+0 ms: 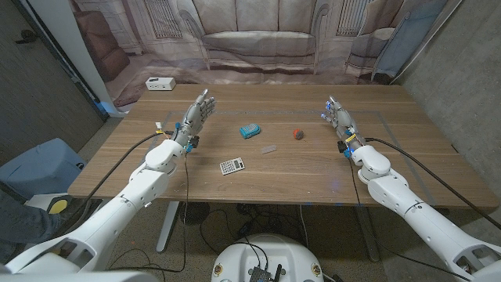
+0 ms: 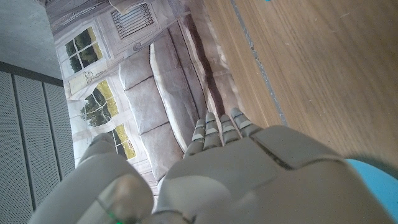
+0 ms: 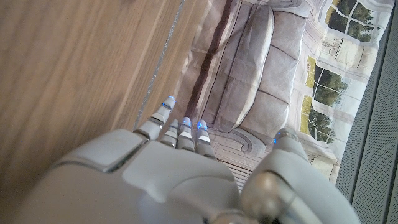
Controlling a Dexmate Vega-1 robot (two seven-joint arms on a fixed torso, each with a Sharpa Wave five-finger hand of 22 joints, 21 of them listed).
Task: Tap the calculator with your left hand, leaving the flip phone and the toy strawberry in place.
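Left hand [image 1: 197,112] hovering over the table's [image 1: 313,184] left side, fingers apart and reaching away from the robot, gripping nothing. Sitting nearer the robot and toward the middle from that hand: the calculator [image 1: 232,165], well apart from the fingertips, so the tap looking like a pull back and inward rather than a reach forward. Lying with its long axis roughly across the table, slightly tilted. Clearly the nearer arm for this job, the left one.

Moving on rightward: blue flip phone [image 1: 250,130] resting farther back, near the centre, well clear of the calculator. Just beyond, a small pale flat piece [image 1: 268,149], too small to identify. Then the toy strawberry [image 1: 297,134], well apart from everything. Looking open, the bare wood between hand and calculator, with nothing to brush on the way.

Finishing at the right hand [image 1: 338,116], fingers apart too, empty, hovering far from the target.
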